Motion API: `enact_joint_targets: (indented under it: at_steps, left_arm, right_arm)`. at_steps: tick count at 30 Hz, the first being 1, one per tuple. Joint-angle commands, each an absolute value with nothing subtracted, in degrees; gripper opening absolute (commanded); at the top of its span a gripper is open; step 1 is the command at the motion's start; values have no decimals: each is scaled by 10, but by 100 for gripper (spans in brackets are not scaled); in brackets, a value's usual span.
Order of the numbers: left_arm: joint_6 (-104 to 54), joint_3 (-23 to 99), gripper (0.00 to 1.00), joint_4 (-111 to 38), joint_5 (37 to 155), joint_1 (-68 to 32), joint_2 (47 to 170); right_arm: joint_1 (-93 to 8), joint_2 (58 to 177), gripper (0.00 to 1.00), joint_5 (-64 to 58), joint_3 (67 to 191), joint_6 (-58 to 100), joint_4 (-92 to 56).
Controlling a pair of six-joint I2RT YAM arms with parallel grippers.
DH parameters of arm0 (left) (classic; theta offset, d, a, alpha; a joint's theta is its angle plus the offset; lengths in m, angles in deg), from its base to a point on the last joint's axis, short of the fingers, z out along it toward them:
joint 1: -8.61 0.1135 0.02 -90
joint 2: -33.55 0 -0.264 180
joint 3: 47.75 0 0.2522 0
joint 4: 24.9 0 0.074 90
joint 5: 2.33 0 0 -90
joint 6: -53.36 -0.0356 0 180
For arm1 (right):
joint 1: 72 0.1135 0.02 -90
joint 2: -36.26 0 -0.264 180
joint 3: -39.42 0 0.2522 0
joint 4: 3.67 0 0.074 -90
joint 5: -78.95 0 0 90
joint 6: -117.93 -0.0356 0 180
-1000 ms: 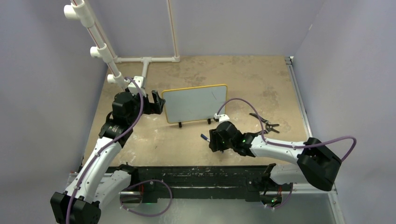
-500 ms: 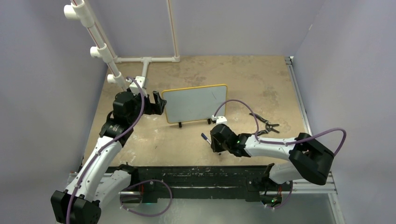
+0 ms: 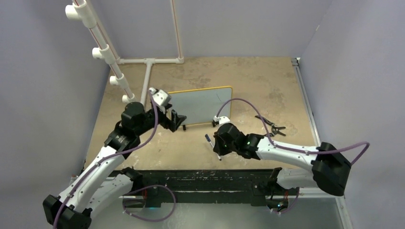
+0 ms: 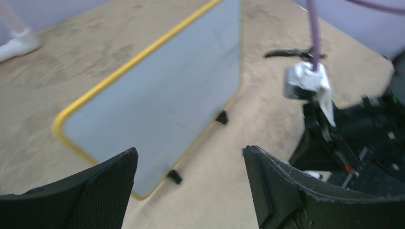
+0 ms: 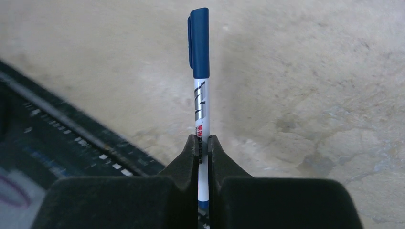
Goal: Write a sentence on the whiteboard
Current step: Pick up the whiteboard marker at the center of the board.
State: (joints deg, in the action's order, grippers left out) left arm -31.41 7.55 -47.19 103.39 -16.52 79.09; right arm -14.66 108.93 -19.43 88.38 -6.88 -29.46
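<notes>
Stretching leftward, the right end effector (image 5: 203,141) clamps a marker (image 5: 200,90).

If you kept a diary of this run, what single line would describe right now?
left hand open, facing whiteboard | right hand shut on capped marker | whiteboard upright, no words visible | stage: writing not started

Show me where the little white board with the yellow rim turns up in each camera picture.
Top external: whiteboard just left of centre, standing upright.
Left wrist: whiteboard large, slanting from lower left to top centre.
Right wrist: not in it; only the marker shows.
Shared landmark: the tan tabletop, in all three.
</notes>
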Motion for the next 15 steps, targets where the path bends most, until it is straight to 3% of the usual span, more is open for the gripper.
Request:
enact_joint_targets:
  at_steps: [1,8,15]
  left_arm:
    - [-392,69,81,-449,1086,-273,798]
    - [-485,84,80,-536,963,-478,832]
    - [-507,78,81,-545,915,-544,819]
  right_arm:
    - [-144,1031,0,-108,970,-29,-388]
    - [-144,975,0,8,1070,10,-500]
    - [-144,985,0,60,1142,50,-570]
